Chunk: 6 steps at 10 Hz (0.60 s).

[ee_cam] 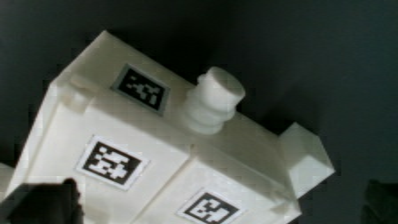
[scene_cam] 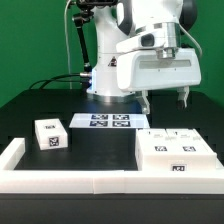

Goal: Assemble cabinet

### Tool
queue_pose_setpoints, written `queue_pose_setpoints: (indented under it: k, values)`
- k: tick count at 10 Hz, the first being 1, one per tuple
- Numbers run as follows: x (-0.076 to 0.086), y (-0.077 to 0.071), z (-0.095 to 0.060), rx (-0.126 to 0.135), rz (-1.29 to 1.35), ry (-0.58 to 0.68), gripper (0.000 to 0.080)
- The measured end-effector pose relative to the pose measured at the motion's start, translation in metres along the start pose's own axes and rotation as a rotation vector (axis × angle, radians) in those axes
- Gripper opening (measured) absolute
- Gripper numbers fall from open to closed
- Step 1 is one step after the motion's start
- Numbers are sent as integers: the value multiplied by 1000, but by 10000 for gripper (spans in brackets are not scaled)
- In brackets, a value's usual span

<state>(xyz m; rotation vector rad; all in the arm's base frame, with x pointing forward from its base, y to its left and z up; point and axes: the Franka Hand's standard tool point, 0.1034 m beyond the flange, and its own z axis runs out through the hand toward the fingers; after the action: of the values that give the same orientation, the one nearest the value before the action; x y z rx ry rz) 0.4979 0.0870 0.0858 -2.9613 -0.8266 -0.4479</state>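
Cabinet body [scene_cam: 175, 152] sits straight below my end effector [scene_cam: 166, 99], resting on the black desk [scene_cam: 100, 150]. There is clear air between us and nothing touches. My fingers [scene_cam: 148, 100] stand spread apart and carry nothing.

In the wrist view the body fills the frame slantwise, so its long axis runs skew to the line between my fingertips. I judge a wrist turn is needed before I descend, so that I straddle the narrower width and not the length.

The body is matte white and boxy, with crisp edges and flat faces. Its upper face carries several black-and-white square tags. A short round peg [ee_cam: 217, 95] sticks out from a side face, and a squared step [ee_cam: 302, 150] juts out at one end. Either could foul a careless descent. The surface looks smooth and hard, and is probably slippery to grip.

A small white block [scene_cam: 50, 133], also tagged, lies well off to one side of me. The marker board [scene_cam: 108, 121] lies flat between that block and the spot beneath me.
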Motion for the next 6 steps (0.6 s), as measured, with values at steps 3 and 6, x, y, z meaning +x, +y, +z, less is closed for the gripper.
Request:
queue_pose_setpoints:
  k: [3,6]
  values:
    - [-2,-7,1,8,233,-54,797]
    - [-16,-1,16,8,440,-61,797]
